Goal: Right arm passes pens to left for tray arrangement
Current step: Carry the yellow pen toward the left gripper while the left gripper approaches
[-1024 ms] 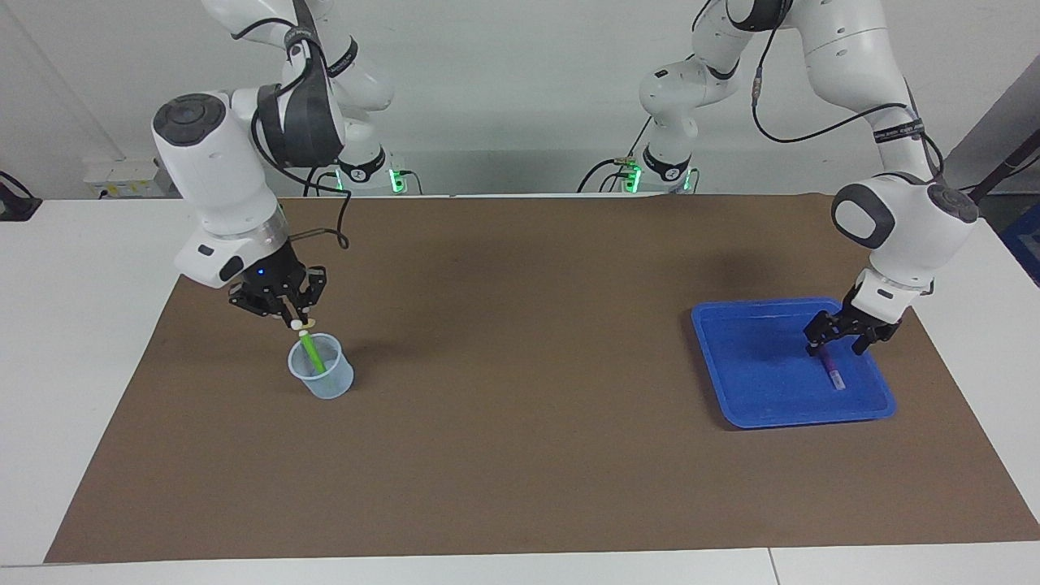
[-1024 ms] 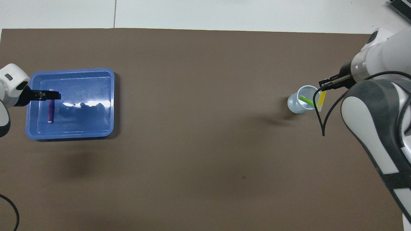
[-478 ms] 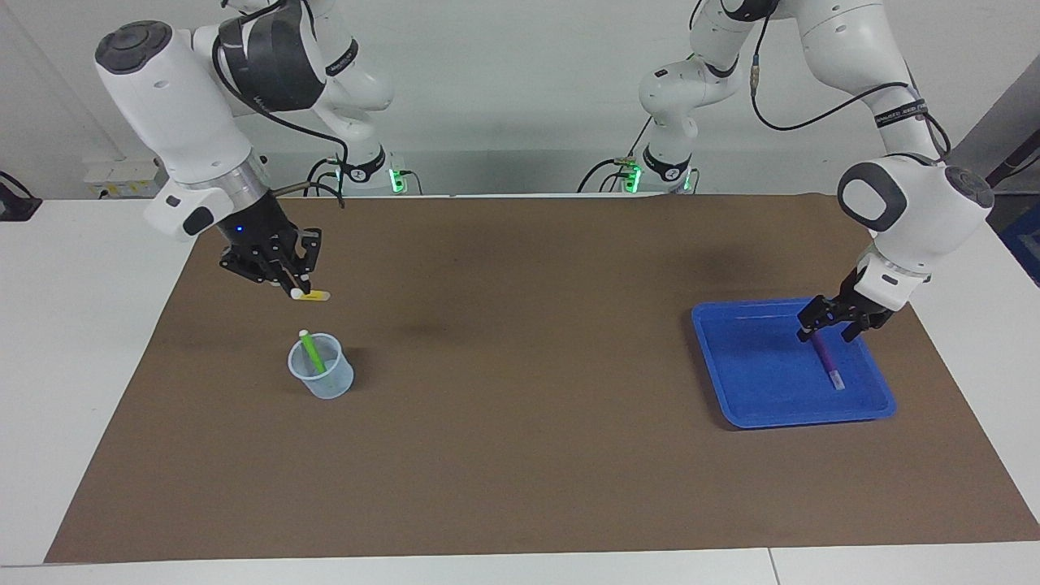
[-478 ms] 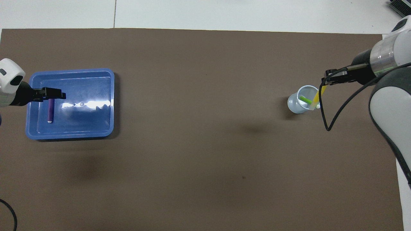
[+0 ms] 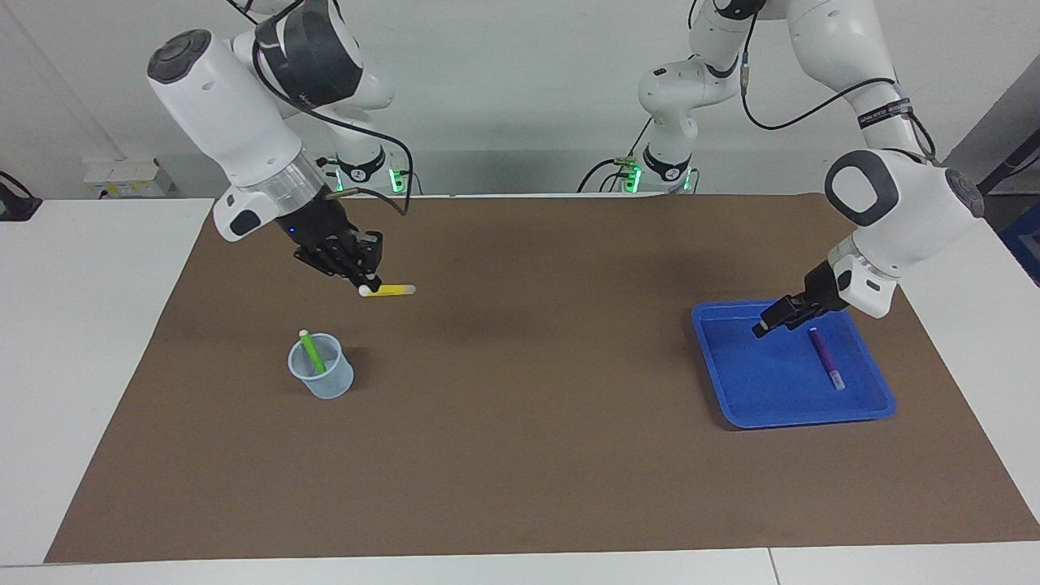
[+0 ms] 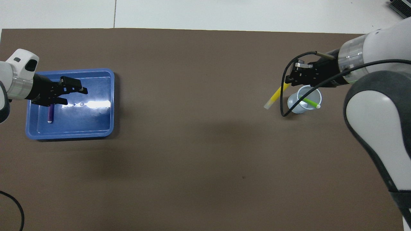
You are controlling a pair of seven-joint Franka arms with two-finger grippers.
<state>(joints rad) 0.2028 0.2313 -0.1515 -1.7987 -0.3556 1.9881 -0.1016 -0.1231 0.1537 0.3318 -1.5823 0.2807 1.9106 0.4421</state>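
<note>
Pens sat in three places across the tabletop [image 5: 520,536], which carried a brown mat [image 5: 528,422]. The right gripper [image 5: 366,283] hung in the air over the mat, beside the translucent cup [image 5: 322,375] and toward the middle of the tabletop from it, its jaws clamped on one end of the yellow pen [image 5: 388,290]. That pen stuck out roughly level from the fingertips, pointing toward the left arm's end of the tabletop. In the overhead view the same gripper [image 6: 288,81] showed just above the cup [image 6: 303,103], with the yellow pen [image 6: 275,96] slanting away from it over bare mat.

The green pen [image 5: 309,351] stood tilted inside the cup, its whitish tip rising above the rim; from overhead the green pen [image 6: 310,102] leaned across the cup's mouth.

At the left arm's end, the blue tray [image 5: 735,390] lay flat on the mat. The purple pen [image 5: 825,359] lay on the tray floor, in the part toward that end of the tabletop. The left gripper [image 5: 764,325] hovered over the tray, clear of the purple pen, with its jaws spread apart and holding nothing. From overhead the left gripper [image 6: 75,93] showed its two fingers parted over the tray [image 6: 96,128], and the purple pen [image 6: 50,114] lay partly under the wrist.
</note>
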